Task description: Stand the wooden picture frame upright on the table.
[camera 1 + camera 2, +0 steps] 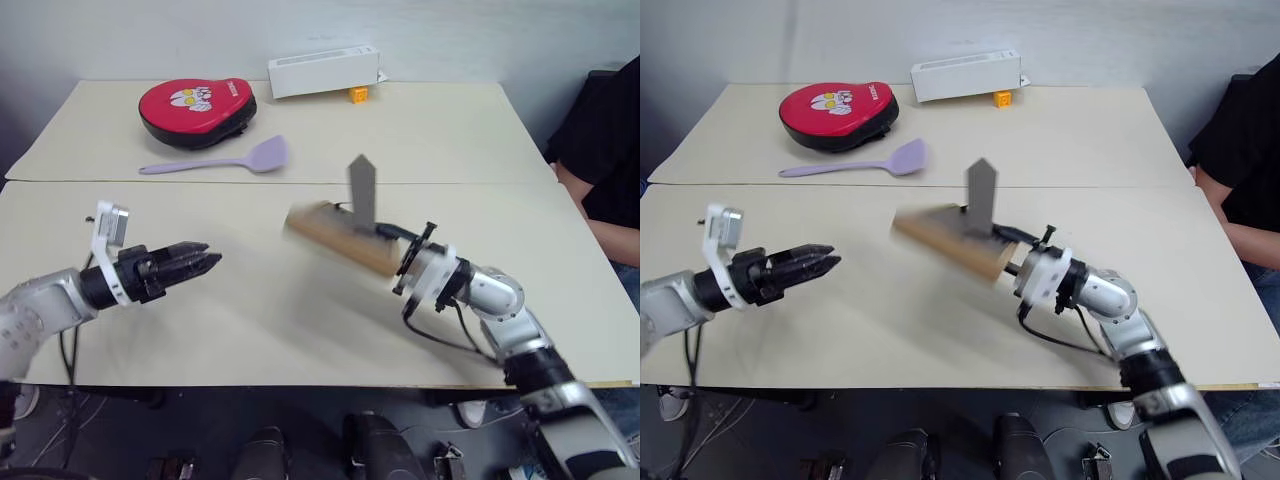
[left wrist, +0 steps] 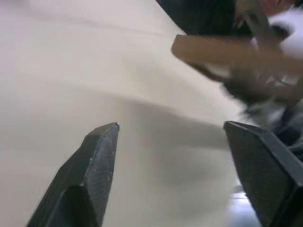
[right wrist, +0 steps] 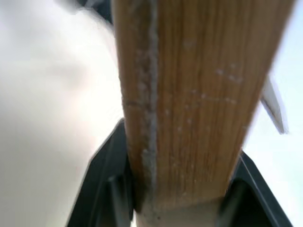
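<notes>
Beige table point(image 1: 250, 330), one wooden picture frame point(image 1: 340, 240) clamped in right gripper point(image 1: 395, 262) jaws, left gripper point(image 1: 200, 262) jaws apart, one lilac spatula point(image 1: 225, 160), one white box point(image 1: 322, 71).

one frame point(image 1: 335, 238), one spatula point(image 1: 222, 161) – (two tools)

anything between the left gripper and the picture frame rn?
No. From the left gripper to the wooden picture frame in the right gripper there is bare table, seen in both eye views and the left wrist view.
</notes>
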You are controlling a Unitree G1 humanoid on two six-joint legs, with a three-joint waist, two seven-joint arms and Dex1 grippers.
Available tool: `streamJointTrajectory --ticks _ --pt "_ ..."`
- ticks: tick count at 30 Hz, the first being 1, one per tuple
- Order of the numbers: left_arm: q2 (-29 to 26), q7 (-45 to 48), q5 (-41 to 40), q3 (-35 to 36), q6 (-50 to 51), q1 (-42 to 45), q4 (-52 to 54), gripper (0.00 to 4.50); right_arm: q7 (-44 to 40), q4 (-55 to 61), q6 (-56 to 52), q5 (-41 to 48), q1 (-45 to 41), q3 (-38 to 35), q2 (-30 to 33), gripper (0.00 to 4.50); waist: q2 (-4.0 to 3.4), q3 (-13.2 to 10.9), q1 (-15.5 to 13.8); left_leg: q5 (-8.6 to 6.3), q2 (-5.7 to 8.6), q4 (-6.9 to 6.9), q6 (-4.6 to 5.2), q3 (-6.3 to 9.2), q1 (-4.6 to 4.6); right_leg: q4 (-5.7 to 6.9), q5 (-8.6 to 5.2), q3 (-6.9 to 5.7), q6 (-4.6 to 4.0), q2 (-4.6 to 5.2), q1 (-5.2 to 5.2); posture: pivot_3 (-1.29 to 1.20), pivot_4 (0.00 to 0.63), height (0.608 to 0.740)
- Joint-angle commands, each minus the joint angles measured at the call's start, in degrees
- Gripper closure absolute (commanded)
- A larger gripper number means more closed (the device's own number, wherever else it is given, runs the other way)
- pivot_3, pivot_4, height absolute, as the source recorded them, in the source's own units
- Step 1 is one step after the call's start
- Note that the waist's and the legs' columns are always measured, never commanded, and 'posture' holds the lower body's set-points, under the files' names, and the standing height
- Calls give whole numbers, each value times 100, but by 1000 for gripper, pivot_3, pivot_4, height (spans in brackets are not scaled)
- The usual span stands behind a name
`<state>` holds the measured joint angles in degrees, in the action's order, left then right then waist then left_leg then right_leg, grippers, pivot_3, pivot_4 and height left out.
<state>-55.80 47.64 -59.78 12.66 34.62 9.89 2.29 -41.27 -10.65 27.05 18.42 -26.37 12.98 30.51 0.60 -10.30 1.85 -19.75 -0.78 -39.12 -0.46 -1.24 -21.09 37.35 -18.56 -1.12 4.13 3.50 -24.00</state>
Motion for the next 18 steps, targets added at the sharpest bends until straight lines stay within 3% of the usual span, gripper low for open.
streamJointTrajectory --ticks 1,3,6,11,18 --pt "243 894 1032 102 -1365 -329 438 0 -743 973 -2670 2213 -76 -325 204 3230 -2 -1 -22 -1 0 -1 2 1 1 2 0 0 0 2 1 0 150 740" --pt "478 1018 1370 86 -1774 -430 489 0 -589 966 -3741 2667 -207 -519 230 3230 -2 -1 -28 -6 0 0 11 0 1 1 0 2 0 8 0 0 150 740" --pt "705 1185 1677 40 -2021 -558 603 0 -486 645 -4274 2520 -442 -696 117 3230 -3 -1 -29 -12 0 2 20 1 -2 -2 0 0 0 12 -1 0 150 740" --pt "1018 1154 1741 73 -1901 -568 624 0 -588 -442 -4188 1633 -875 -584 -215 3230 -2 -1 -16 -15 1 9 26 -5 -4 -10 1 2 1 12 -3 0 150 740" --pt "1175 1158 1861 104 -1835 -479 751 0 -658 -1253 -4255 1325 -801 -861 -934 3230 -3 0 36 -14 1 7 25 -21 -9 28 2 14 4 8 -21 0 150 740"
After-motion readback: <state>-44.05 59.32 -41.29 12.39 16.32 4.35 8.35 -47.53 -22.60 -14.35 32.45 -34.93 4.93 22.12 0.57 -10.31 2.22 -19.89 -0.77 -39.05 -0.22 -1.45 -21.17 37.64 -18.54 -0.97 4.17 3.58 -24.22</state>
